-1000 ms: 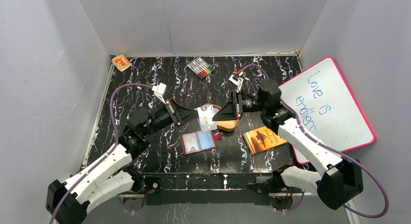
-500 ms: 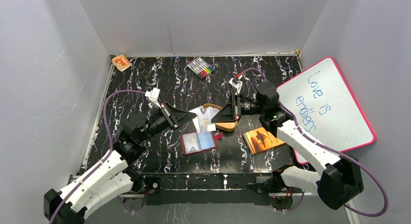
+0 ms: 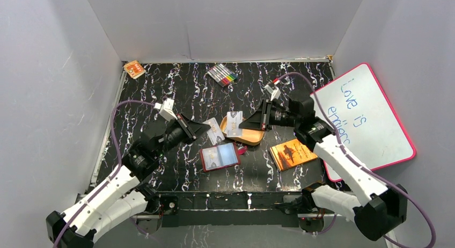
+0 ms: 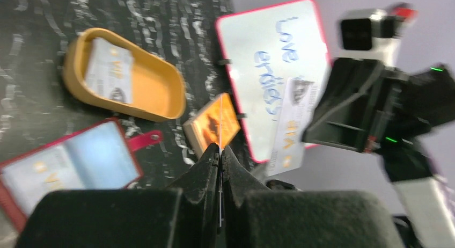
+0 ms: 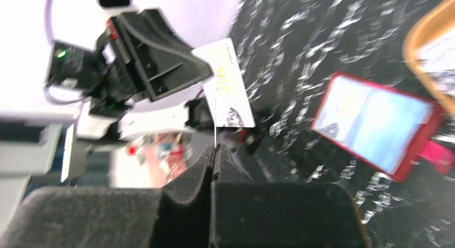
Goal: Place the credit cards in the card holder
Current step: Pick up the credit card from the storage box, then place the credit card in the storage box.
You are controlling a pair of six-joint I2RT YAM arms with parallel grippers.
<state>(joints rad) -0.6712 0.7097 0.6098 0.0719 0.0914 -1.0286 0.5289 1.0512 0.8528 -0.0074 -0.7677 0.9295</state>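
My left gripper (image 3: pixel 205 128) (image 4: pixel 220 148) is shut on a pale credit card (image 3: pixel 215 131), which shows edge-on between its pads and hangs above the table, left of the orange tray. My right gripper (image 3: pixel 248 123) (image 5: pixel 214 147) is shut on another white credit card (image 3: pixel 233 123) (image 4: pixel 290 127), held upright over the tray's left end. The two held cards are apart. A third card (image 4: pixel 110 71) lies in the tray. The card holder (image 3: pixel 220 156) (image 4: pixel 70 167) (image 5: pixel 375 124), a red wallet, lies open on the table below both grippers, its pale-blue sleeves facing up.
The orange oval tray (image 3: pixel 252 138) sits mid-table. An orange-brown book (image 3: pixel 292 153) lies to its right, and a pink-framed whiteboard (image 3: pixel 365 119) leans at the right wall. Markers (image 3: pixel 223 74) and a small orange item (image 3: pixel 134 69) lie at the back.
The two grippers have drawn apart: the left pulled back to the left, the right moved slightly back. Each now carries its own card instead of meeting at one cluster.
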